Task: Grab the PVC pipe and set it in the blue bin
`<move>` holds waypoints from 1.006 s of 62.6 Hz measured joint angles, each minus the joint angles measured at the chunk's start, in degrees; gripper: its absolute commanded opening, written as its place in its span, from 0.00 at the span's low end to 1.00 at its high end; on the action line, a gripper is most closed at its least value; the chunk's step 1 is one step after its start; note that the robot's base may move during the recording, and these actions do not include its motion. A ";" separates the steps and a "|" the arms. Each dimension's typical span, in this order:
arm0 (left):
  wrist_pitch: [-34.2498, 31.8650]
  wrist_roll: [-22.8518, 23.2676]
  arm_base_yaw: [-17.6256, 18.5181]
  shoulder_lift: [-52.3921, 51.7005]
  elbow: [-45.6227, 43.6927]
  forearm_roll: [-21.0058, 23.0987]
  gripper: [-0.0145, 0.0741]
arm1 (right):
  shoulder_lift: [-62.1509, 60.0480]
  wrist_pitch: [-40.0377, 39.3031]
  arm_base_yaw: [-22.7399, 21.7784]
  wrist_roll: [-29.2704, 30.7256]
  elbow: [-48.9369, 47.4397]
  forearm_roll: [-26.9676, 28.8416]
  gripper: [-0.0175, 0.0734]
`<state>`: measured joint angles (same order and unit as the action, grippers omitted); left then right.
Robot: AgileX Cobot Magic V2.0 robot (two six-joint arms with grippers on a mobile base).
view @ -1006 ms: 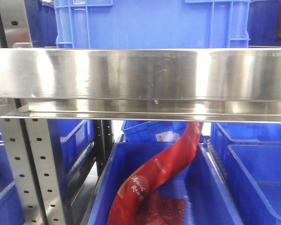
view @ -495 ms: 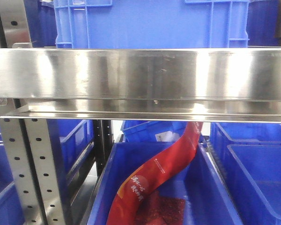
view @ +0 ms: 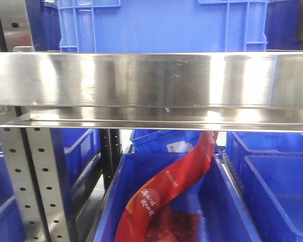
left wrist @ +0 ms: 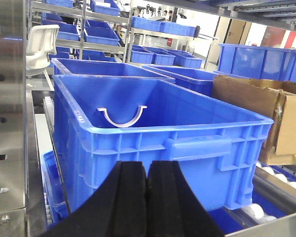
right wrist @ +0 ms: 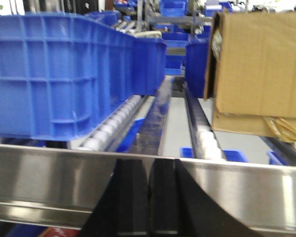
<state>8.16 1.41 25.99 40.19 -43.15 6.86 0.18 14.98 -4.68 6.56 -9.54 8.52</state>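
Note:
The PVC pipe, a white half-ring arc with a squared tab at each end, sits inside a large blue bin against its far inner wall, ends pointing up. My left gripper is shut and empty, just outside the bin's near wall and below its rim. My right gripper is also shut with nothing in it, low in front of a steel shelf rail. Neither gripper shows in the front view, and the pipe is hidden there.
A steel shelf beam crosses the front view, with a blue crate above it and a red bag in a lower bin. Cardboard boxes stand at the right on roller tracks. Further blue bins fill the shelves behind.

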 measured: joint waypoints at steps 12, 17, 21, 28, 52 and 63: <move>-0.70 0.00 0.00 0.00 0.00 0.00 0.04 | 0.00 -5.15 -0.20 -6.56 4.56 -7.44 0.01; -0.70 0.00 0.00 0.00 0.00 0.00 0.04 | 0.00 -11.49 -0.20 -7.30 8.36 -8.06 0.01; -0.82 0.00 0.00 0.00 0.00 0.00 0.04 | 0.00 -12.81 -0.20 -7.42 9.10 -8.52 0.01; -0.82 0.00 0.00 0.00 0.00 0.00 0.04 | 0.00 -13.13 -0.20 -7.54 9.41 -9.27 0.01; -0.82 0.00 0.00 0.00 0.00 0.00 0.04 | 0.00 -13.99 -0.20 -7.71 9.41 -9.48 0.01; -0.82 0.00 0.00 0.00 0.00 0.00 0.04 | 0.00 -14.09 -0.20 -7.71 9.41 -9.48 0.01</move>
<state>7.35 1.41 25.99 40.19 -43.15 6.86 0.18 0.89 -4.87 -1.15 -0.13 -0.97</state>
